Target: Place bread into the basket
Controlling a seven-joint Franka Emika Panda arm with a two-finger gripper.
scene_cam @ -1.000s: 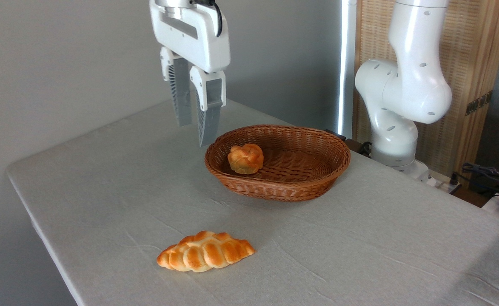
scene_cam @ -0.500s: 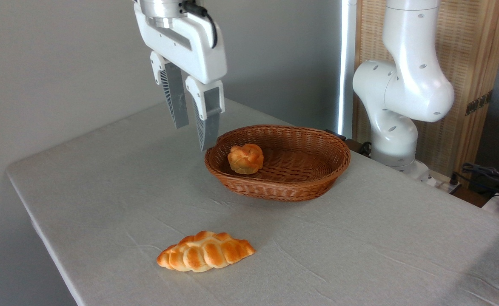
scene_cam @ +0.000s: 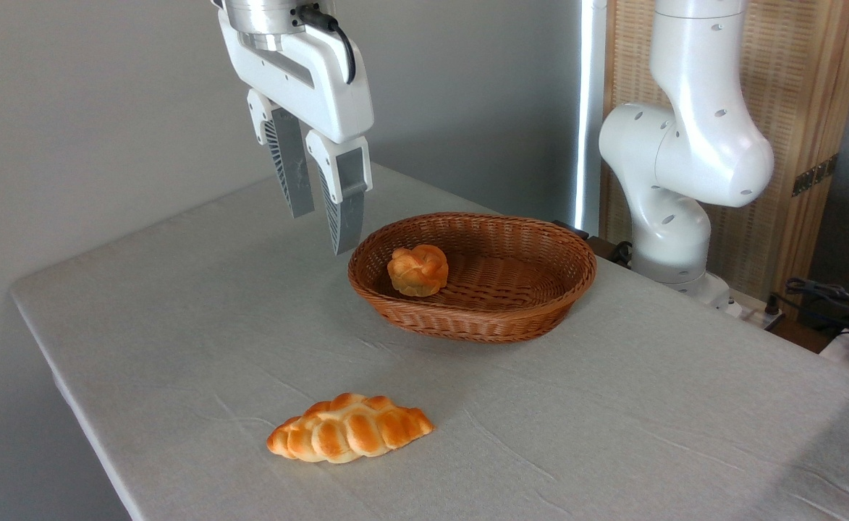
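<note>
The bread [scene_cam: 417, 270], a small round knotted golden bun, lies inside the basket [scene_cam: 533, 304] near its left end. This oval brown wicker basket rests on the table towards the back. My gripper [scene_cam: 320, 233] hangs in the air to the left of the basket's left rim, well above the tabletop. Its two grey fingers point down and stand apart, open, with nothing between them.
A longer braided loaf [scene_cam: 349, 438] lies on the grey tablecloth [scene_cam: 200, 318] near the front edge. The arm's white base [scene_cam: 674, 217] stands behind the basket at the right. Cables [scene_cam: 829, 297] lie at the far right; a wooden screen stands behind.
The gripper has drifted left, away from the basket's rim, still open and empty. The bun, the basket and the braided loaf have stayed put.
</note>
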